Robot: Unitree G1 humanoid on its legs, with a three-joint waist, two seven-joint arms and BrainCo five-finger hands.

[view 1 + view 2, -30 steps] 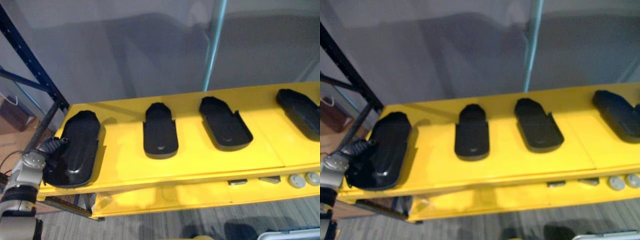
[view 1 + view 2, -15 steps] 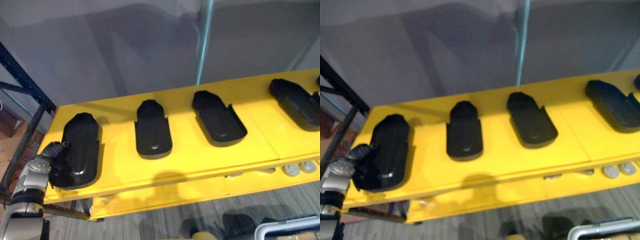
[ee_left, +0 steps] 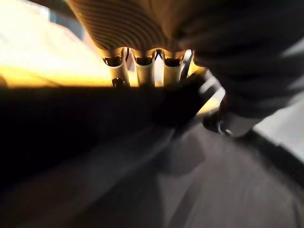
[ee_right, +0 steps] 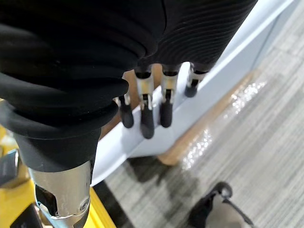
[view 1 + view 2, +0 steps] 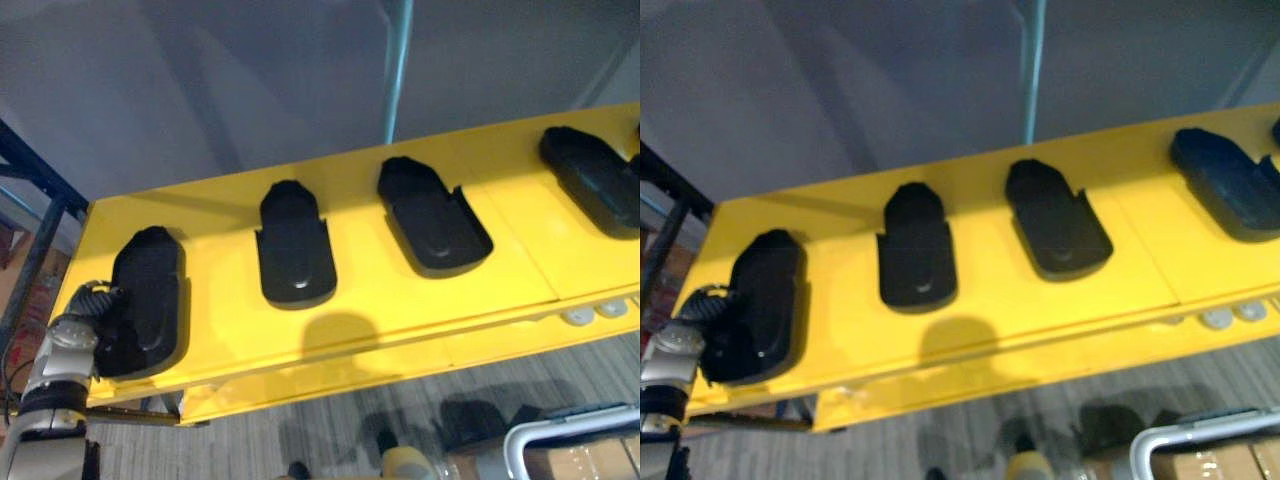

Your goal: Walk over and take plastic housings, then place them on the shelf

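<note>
Several black plastic housings lie in a row on the yellow shelf [image 5: 380, 300]. The leftmost housing [image 5: 148, 300] is glossy and rests flat near the shelf's left end. My left hand [image 5: 92, 305] is pressed against its near left edge, and how it grips is hidden by the dark shell [image 3: 85, 118]. A second housing [image 5: 293, 247], a third housing [image 5: 432, 217] and a fourth housing [image 5: 593, 178] lie further right, apart from each other. My right hand [image 4: 152, 109] hangs over the floor with straight fingers and holds nothing.
A dark blue rack upright [image 5: 30, 175] stands left of the shelf. A teal pole [image 5: 398, 60] rises behind it against a grey wall. Round grey parts [image 5: 578, 316] sit on a lower level. A white-rimmed bin [image 5: 560, 440] stands at the lower right on grey carpet.
The whole picture has shifted, so the camera moved. My left hand stays at the leftmost housing's edge, and that housing has been lowered onto the shelf, while the others keep their places.
</note>
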